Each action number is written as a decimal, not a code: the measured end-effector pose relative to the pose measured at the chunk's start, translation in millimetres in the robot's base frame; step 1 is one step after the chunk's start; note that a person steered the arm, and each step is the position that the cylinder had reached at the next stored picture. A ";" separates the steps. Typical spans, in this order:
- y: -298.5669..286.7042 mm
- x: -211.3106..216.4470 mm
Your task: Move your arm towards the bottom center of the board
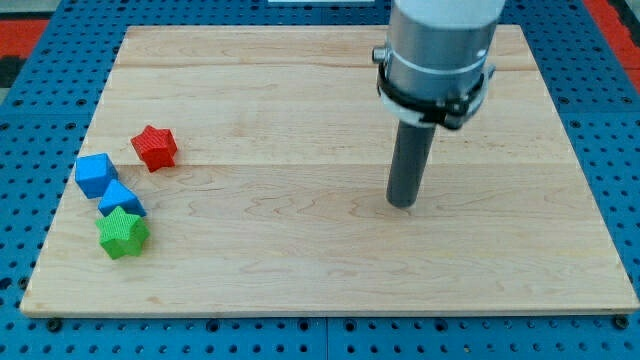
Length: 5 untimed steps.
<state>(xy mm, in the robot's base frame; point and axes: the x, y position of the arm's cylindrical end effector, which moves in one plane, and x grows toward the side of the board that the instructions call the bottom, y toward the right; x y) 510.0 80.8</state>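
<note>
Board first: the pale wooden board is my landmark, a wide rectangle on a blue pegboard table, and its bottom centre, the spot I am sent to, is a bare strip of wood along the near edge, midway between the board's lower corners. Next in size is my arm, a grey cylinder with a black collar entering over the board's top edge, right of its middle. From it hangs the straight dark rod, and my tip rests on the wood right of the board's centre, about halfway up. So the target lies toward the view's bottom and somewhat to the view's left of my tip; I judge a diagonal slide covers it, with nothing in the path. My tip touches and carries nothing. The small blocks sit well apart, near the board's left edge: a red star block, a blue cube, a second blue block touching it, and a green star block lowest.
</note>
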 end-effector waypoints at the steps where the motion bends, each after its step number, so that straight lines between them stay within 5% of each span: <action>1: -8.7 45.1; 5: -139.3 108.6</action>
